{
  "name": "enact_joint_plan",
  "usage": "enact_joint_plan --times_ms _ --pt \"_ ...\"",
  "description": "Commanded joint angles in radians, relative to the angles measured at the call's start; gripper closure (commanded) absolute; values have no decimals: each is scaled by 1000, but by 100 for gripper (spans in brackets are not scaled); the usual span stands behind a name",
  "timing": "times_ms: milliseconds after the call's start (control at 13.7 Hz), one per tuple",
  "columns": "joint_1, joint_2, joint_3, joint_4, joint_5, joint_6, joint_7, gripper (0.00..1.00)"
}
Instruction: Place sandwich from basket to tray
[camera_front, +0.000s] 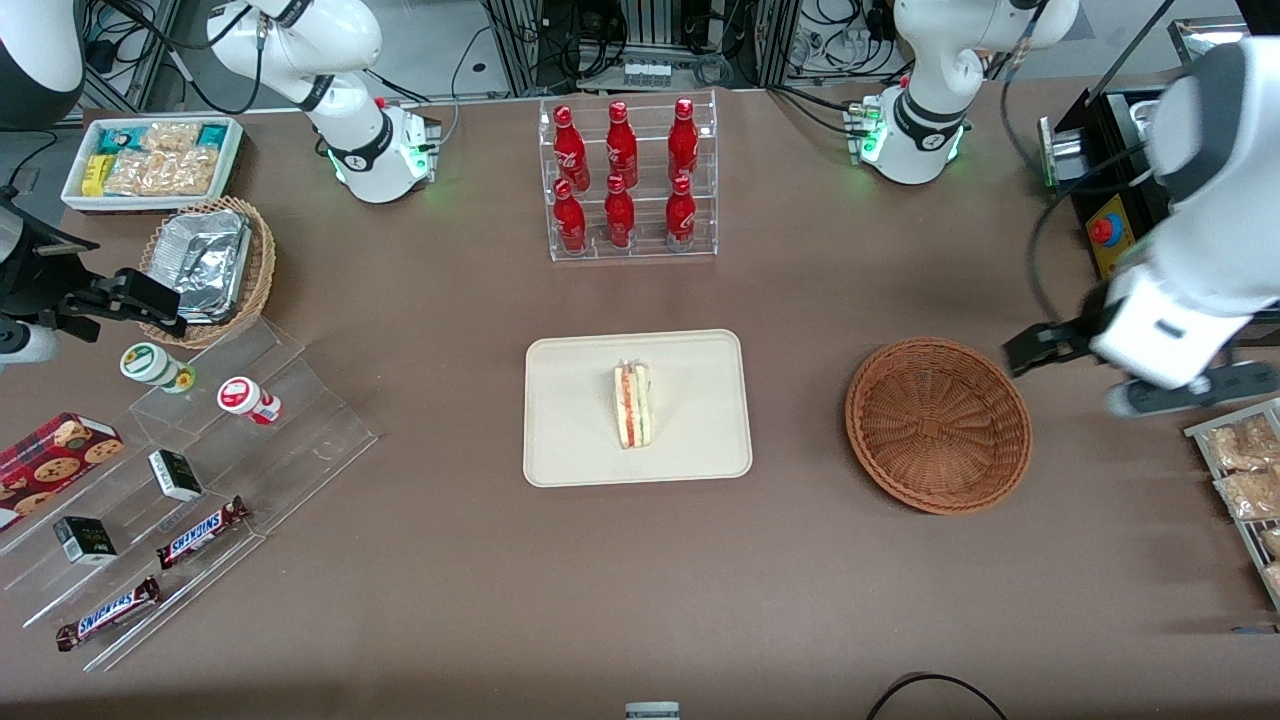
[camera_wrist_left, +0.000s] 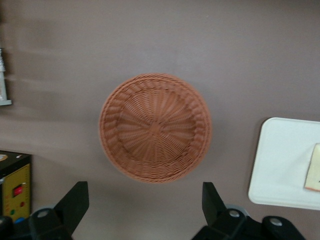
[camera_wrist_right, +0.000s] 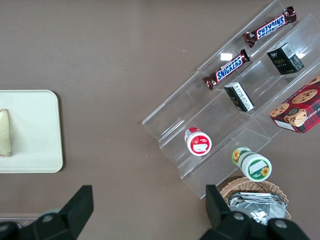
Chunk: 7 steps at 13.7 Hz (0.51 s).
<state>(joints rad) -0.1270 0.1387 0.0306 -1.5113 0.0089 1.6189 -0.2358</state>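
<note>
Sandwich (camera_front: 632, 405) lies on its side at the middle of the tray (camera_front: 570, 440), near the worktop centre; basket (camera_front: 938, 424) sits empty, well apart from the tray toward the working arm's end. Pincer (camera_wrist_left: 145, 205) hangs above the worktop just beside the basket, fingers spread apart, holding nothing. Transfer looks complete. Residual risk, in my judgement: a low sweep of the arm could clip the light wicker rim and skid the basket. A rack of packets (camera_front: 1240, 480) at the worktop edge sits near the arm and could be brushed. Bottle rack (camera_front: 630, 180) stands farther from the front camera than the tray, out of the way.
</note>
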Motion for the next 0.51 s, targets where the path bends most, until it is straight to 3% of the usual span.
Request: enact_joint_plan --times_ms 0,437 --pt "53 -82 -12 -84 -42 7 35 0" --pt "105 -217 -34 -234 13 15 92 0"
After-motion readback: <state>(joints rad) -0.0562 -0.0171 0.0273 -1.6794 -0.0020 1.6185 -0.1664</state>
